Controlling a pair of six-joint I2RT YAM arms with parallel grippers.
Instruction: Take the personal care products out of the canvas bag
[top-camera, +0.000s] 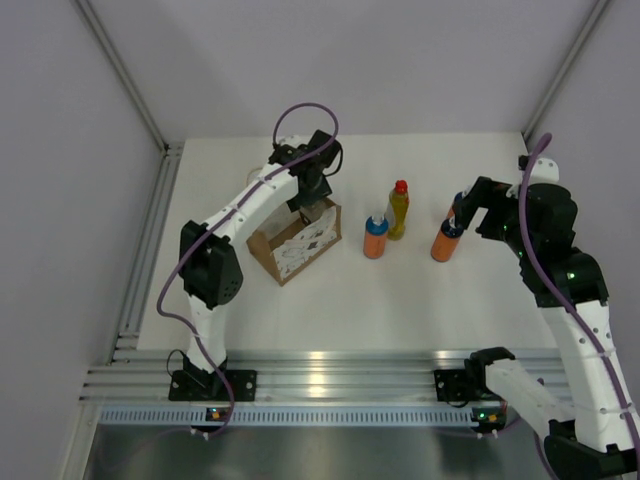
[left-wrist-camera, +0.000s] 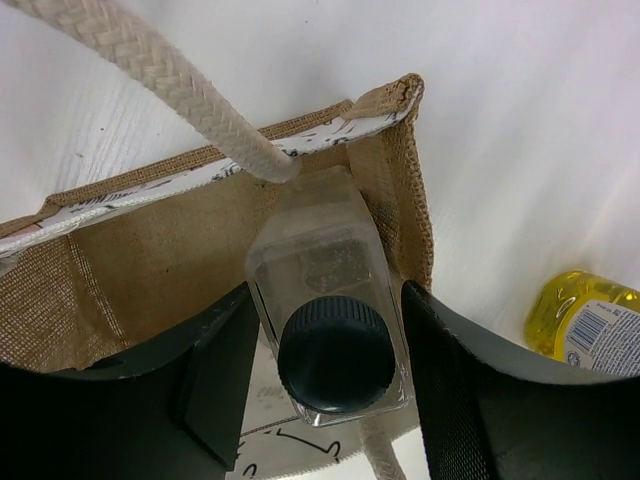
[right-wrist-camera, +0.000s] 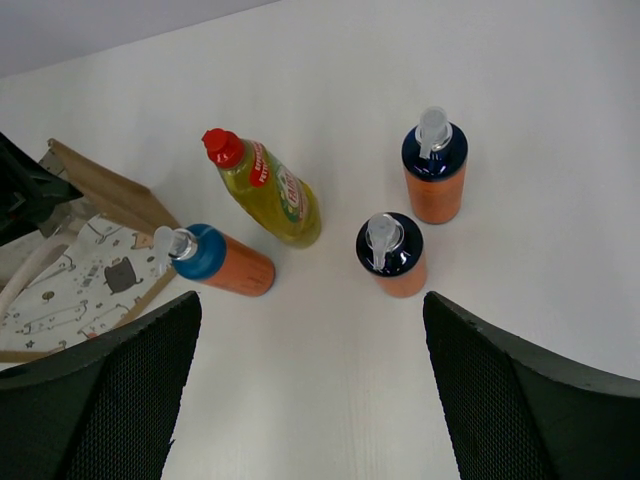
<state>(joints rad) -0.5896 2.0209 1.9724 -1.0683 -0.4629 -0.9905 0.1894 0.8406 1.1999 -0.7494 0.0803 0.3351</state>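
In the top view the canvas bag (top-camera: 290, 250) stands on the white table (top-camera: 300, 320), left of centre. Its long side runs from about 8 to 2 o'clock, and bare tabletop lies all round it, widest toward 6 o'clock. The left gripper (top-camera: 312, 200) reaches down into the bag's 2 o'clock end.

In the left wrist view its fingers (left-wrist-camera: 215, 380) stand open on two opposite sides of the clear bottle (left-wrist-camera: 330, 250), not yet closed on it, with a small gap showing. That bottle stands upright inside the bag, long axis vertical and dark grey cap (left-wrist-camera: 336, 352) pointing up at the camera. The woven side wall (left-wrist-camera: 405, 180) is just beside it at 3 o'clock, and the cream rope handle (left-wrist-camera: 170, 80) crosses its 11 o'clock edge. The bag's interior is free toward 9 o'clock.

Right of the bag and apart from it, the yellow bottle (top-camera: 398, 215) stands upright, red cap up. The light-topped orange bottle (top-camera: 376, 240) is just beside it at about 7 o'clock. Farther right, in the right wrist view, the nearer dark-topped orange bottle (right-wrist-camera: 392, 258) and the farther dark-topped orange bottle (right-wrist-camera: 435, 175) stand upright close together.

The right gripper (right-wrist-camera: 310, 305) hangs above the table near that pair, released, fingers spread wide with nothing between them.
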